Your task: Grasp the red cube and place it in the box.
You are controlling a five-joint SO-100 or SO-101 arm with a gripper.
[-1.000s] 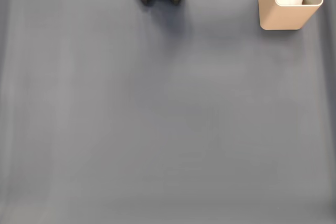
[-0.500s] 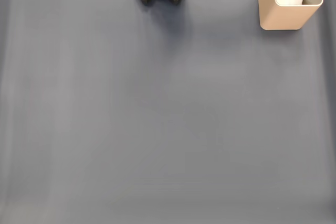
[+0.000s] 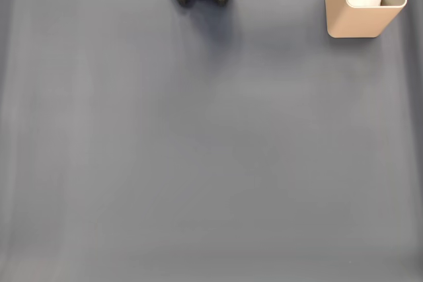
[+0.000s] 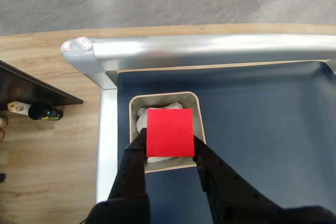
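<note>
step: release pending | gripper (image 4: pixel 170 150): we see it clamped on the cube (image 4: pixel 169 132), a finger on each side face | cube: held over the box (image 4: pixel 199 129) mouth, centred so it should drop inside | box: at 1 o'clock on the mat (image 3: pixel 198 150)

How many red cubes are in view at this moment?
1. The red cube is clamped in the tool directly above the open box, in the mat's corner. White material in the box could hide more.
</note>
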